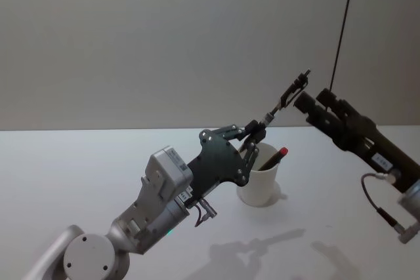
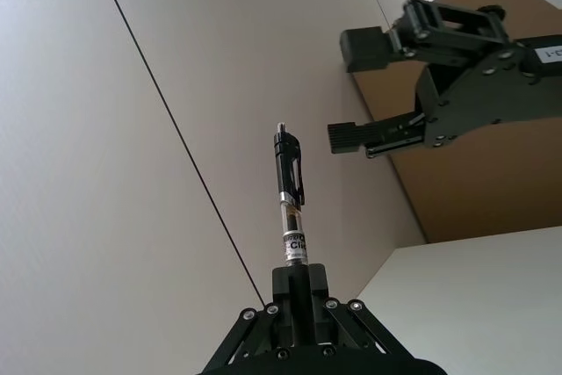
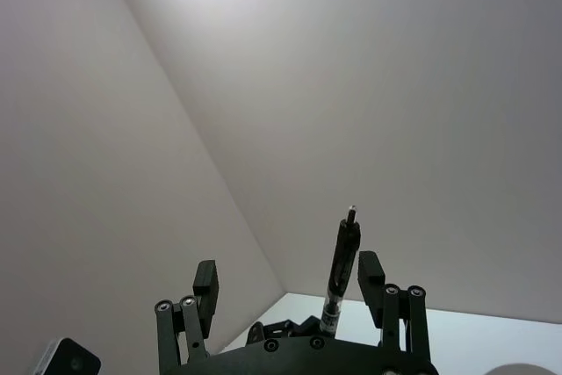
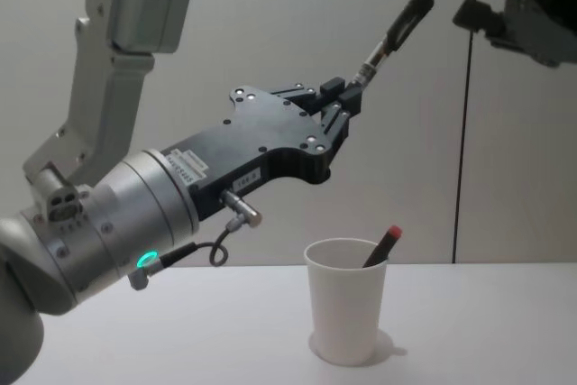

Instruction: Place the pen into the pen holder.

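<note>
The black, clear-barrelled pen (image 4: 397, 33) slants upward in the air above the upright white pen holder (image 4: 345, 317).

pen holder (image 4: 345, 317) – matt white paper | pen (image 2: 289, 183) – glossy black plastic | table (image 4: 225, 340) matt

The head view looks forward and down from high up, taking in the white table (image 1: 79, 162), the paper cup (image 1: 262, 185) and both arms at middle range. The chest view sits lower, looking level across the table, close behind the left tool (image 4: 345, 96), which shows large; it sees the same cup side-on. The left wrist view looks along its own tool, up the pen (image 2: 291, 191) toward the wall, with the right tool (image 2: 347, 92) farther off. The right wrist view looks out between its own spread fingers (image 3: 205, 277) at the wall and shares that pen.
</note>
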